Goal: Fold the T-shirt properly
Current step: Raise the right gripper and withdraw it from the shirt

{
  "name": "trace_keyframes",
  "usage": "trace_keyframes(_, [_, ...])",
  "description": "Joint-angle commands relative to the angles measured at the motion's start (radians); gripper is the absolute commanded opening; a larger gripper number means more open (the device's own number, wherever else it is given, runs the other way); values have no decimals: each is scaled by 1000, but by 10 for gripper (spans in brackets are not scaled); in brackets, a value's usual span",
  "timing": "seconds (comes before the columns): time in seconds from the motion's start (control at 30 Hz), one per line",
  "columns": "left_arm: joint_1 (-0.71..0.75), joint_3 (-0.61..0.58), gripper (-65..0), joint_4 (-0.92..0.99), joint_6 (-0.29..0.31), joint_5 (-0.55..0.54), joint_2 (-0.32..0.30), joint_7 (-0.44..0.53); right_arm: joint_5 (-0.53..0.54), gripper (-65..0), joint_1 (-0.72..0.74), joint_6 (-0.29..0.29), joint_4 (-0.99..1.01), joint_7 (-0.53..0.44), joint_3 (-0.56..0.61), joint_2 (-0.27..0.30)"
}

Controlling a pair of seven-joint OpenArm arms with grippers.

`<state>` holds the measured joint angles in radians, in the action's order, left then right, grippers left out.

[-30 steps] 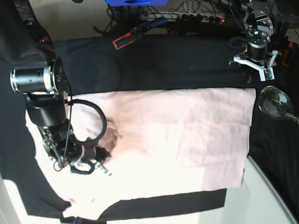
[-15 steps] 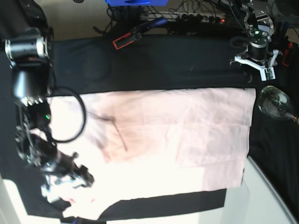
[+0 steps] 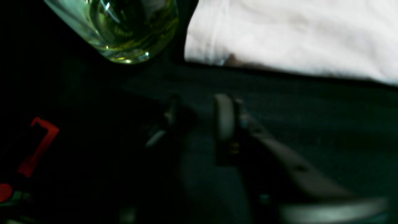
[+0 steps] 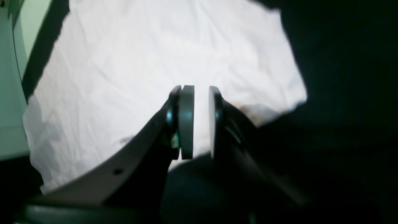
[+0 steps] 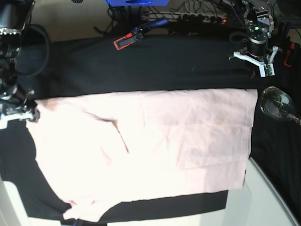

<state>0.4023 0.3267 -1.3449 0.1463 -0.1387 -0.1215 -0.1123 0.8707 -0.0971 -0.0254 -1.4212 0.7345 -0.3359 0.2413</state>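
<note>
Base view: T-shirt [image 5: 141,155] lying flat, spread on black table cloth [image 5: 155,66], glass [image 5: 276,104] sitting just beside its edge. Left wrist: left gripper [image 3: 199,119] hovering over cloth, narrow gap, holding nothing. Right wrist: right gripper [image 4: 201,121] hanging above shirt edge, slim gap, gripping nothing.

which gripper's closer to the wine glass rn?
Left. The left gripper hangs over black cloth just beyond the wine glass; the right gripper sits across the T-shirt, at its far edge.
</note>
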Motion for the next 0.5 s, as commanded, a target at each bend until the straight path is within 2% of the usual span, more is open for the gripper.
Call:
trace_keyframes(0.0, [2, 2, -529, -12, -3, -8, 0, 20, 12, -576, -2, 8, -16, -20, -29, 14])
trace_keyframes(0.13, [5, 2, -558, -14, -3, -3, 23, 18, 5, -579, -36, 8, -17, -20, -45, 22])
trace_keyframes(0.3, [17, 2, -645, -20, -3, -8, 24, 18, 8, -579, -95, 8, -34, 40, -42, 125])
trace_keyframes(0.4, [20, 5, -650, -43, -3, -6, 39, 18, 9, -579, -122, 8, -63, 83, -42, 185])
trace_keyframes(0.47, [22, 12, -650, -60, -3, 0, 56, 21, 8, -579, -138, 9, -89, 86, -47, 198])
